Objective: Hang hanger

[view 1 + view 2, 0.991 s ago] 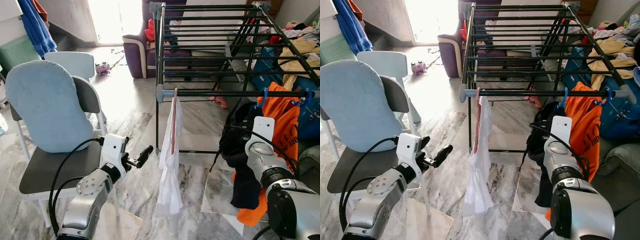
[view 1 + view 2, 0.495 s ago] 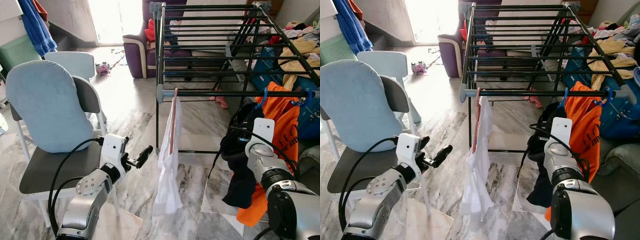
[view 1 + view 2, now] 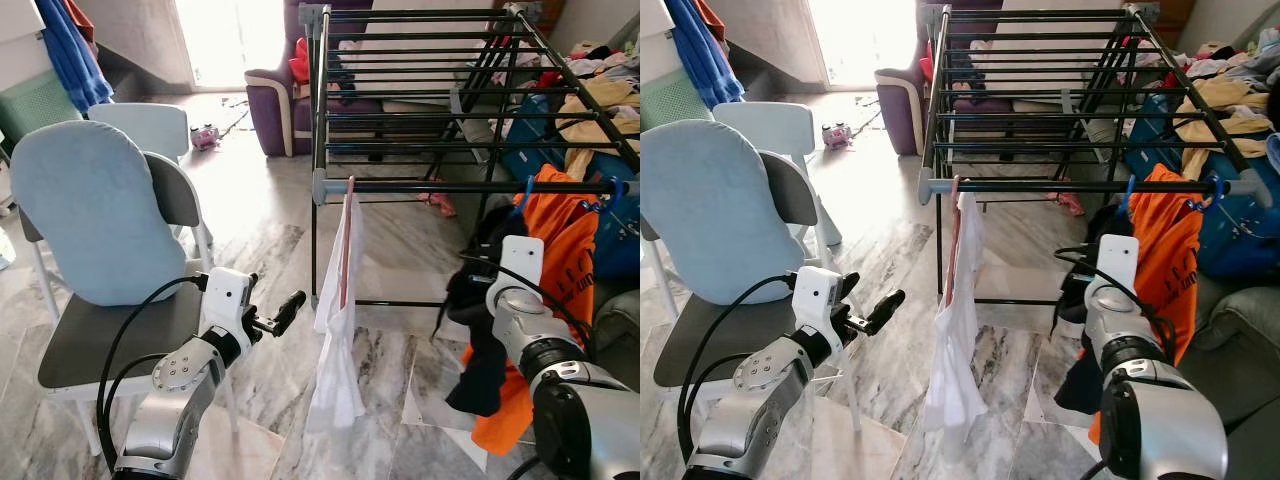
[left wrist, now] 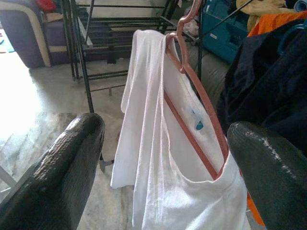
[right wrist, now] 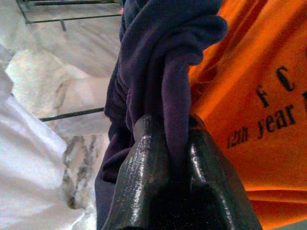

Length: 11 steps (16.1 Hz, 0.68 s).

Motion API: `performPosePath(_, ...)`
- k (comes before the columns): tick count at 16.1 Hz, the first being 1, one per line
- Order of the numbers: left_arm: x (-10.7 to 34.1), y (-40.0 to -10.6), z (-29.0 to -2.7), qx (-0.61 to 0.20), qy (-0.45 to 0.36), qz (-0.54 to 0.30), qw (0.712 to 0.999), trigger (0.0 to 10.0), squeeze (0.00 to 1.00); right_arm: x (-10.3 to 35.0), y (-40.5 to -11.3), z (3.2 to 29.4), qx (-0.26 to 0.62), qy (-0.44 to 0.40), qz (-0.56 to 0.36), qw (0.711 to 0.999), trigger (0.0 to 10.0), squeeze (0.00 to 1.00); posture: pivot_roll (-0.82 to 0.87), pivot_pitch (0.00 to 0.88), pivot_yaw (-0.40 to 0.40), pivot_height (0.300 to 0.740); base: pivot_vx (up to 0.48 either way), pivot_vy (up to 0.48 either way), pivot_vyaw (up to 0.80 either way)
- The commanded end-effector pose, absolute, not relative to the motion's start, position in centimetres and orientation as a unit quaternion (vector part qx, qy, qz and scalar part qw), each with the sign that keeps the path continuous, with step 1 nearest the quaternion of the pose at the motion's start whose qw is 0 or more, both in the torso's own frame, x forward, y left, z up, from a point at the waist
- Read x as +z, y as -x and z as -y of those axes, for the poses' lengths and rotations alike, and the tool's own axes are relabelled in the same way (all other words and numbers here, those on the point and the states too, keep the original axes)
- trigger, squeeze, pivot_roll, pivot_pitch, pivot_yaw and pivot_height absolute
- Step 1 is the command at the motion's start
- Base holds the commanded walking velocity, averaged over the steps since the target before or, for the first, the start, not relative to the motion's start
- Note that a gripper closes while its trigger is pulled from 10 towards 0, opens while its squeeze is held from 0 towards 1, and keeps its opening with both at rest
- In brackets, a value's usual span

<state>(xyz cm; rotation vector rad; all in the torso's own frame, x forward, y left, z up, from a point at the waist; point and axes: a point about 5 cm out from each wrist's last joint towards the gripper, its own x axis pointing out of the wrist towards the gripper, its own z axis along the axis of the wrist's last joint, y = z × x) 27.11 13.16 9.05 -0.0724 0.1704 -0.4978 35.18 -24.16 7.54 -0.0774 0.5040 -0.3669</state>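
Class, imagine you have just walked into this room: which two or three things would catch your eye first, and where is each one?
Most striking is the bright orange T-shirt hanging at the right end of the black drying rack, with the right gripper shut on a dark purple garment just in front of it. Next comes the white shirt on a pink hanger at the rack's near left corner, with the open left gripper pointing toward it.

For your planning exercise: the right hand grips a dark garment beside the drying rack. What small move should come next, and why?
Probably open the right hand to let the garment go. Its fingers are shut on the dark garment, which hangs below the rail beside the orange shirt, already hooked on.
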Motion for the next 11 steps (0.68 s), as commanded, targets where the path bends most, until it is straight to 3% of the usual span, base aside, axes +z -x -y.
performPosePath(1,9.4,-27.2,-13.0,-0.252,0.030,-0.079,0.964,10.0,0.00,7.7,-35.5,23.4,-0.160,0.043,-0.246,0.955,0.0,0.00,-0.07,0.000,0.021,0.740,0.000,0.000,0.00)
performPosePath(5,9.4,-27.2,-13.0,-0.252,0.030,-0.079,0.964,10.0,0.00,7.7,-35.6,23.2,-0.153,0.046,-0.243,0.957,0.0,0.00,-0.07,0.000,0.021,0.740,0.000,0.000,0.00)
performPosePath(6,9.4,-27.3,-12.9,-0.252,0.030,-0.080,0.964,10.0,0.00,7.6,-35.8,21.7,-0.101,0.058,-0.238,0.964,0.0,0.00,-0.08,0.000,0.021,0.740,0.000,0.000,0.00)
performPosePath(10,9.4,-27.3,-12.9,-0.251,0.027,-0.079,0.964,10.0,0.00,7.7,-36.1,20.6,-0.043,0.092,-0.228,0.968,0.0,0.00,-0.08,0.000,0.023,0.740,0.000,0.000,0.00)
performPosePath(11,9.4,-27.3,-12.9,-0.251,0.026,-0.079,0.964,10.0,0.00,7.7,-36.1,20.7,-0.047,0.091,-0.228,0.968,1.0,0.00,-0.08,0.000,0.023,0.740,0.000,0.000,0.00)
